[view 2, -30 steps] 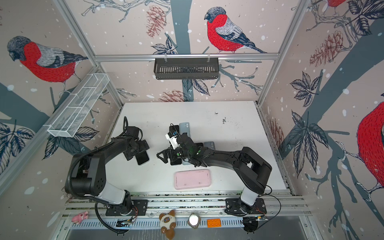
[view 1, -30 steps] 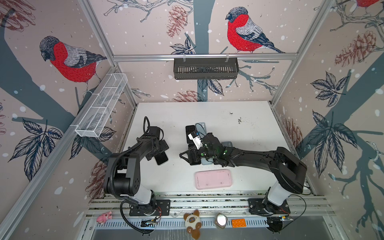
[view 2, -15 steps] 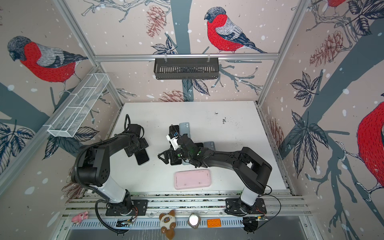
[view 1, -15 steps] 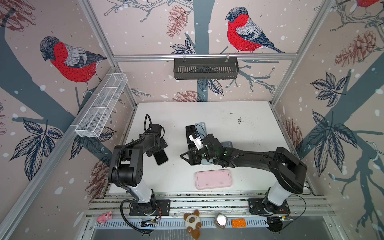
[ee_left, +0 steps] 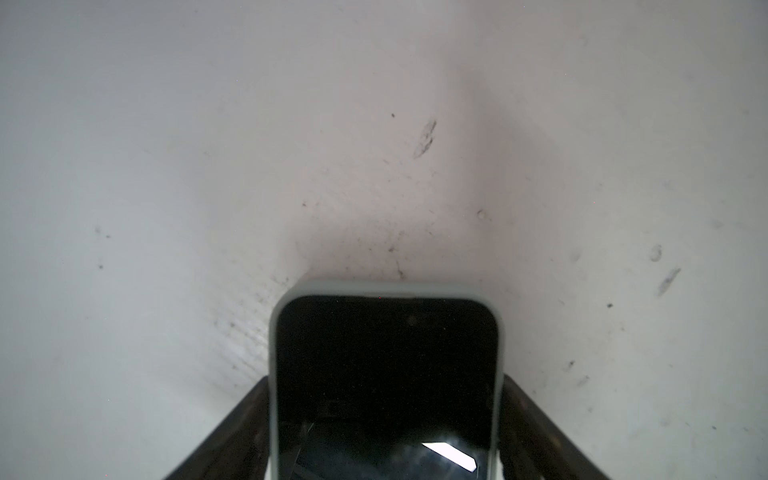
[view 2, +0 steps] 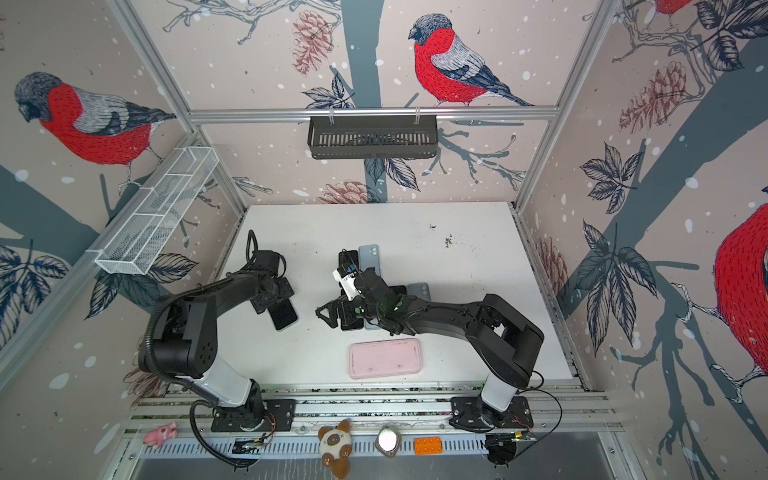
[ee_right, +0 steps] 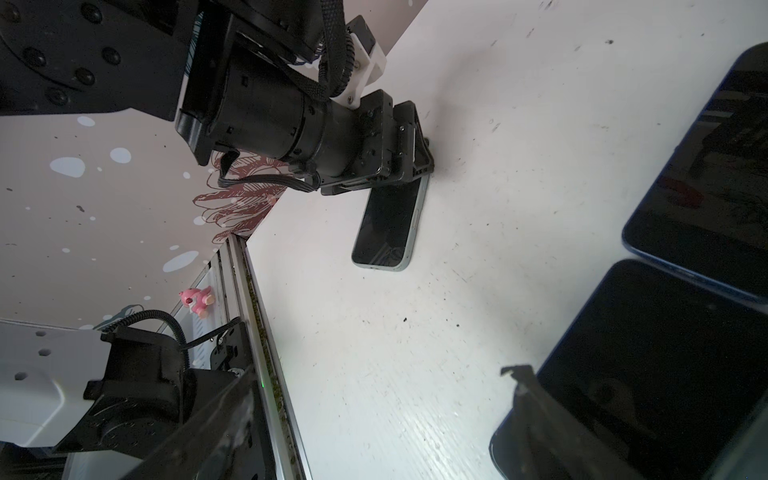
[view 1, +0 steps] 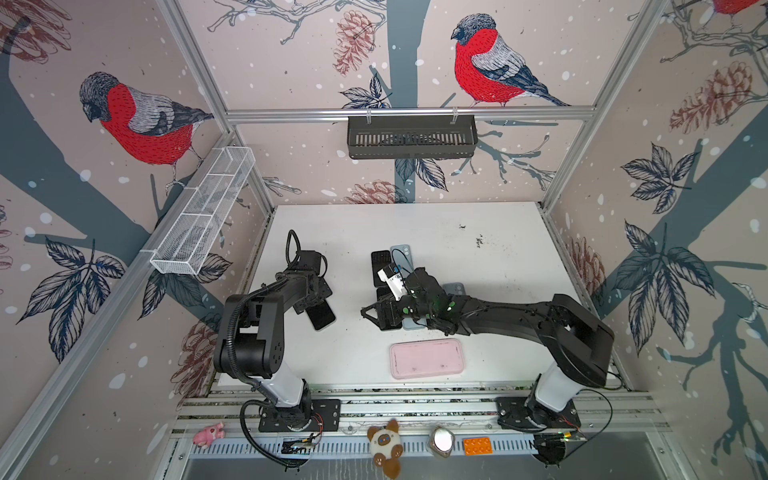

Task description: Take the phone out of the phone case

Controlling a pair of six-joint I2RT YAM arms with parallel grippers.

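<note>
Straddling the cased phone (view 1: 322,316) near the worktop's (view 1: 498,249) left edge, my left gripper (ee_left: 384,388) covers half of it; I cannot tell whether its fingers (ee_left: 245,419) pinch. My right gripper (view 1: 374,318) hangs spread.

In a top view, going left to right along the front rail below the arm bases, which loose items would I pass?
pink toy → plush animal → silver round object → orange brick

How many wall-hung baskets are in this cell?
2: a white mesh basket hangs along the left wall, and a black slotted basket hangs from the back rail. None appears hidden.
</note>
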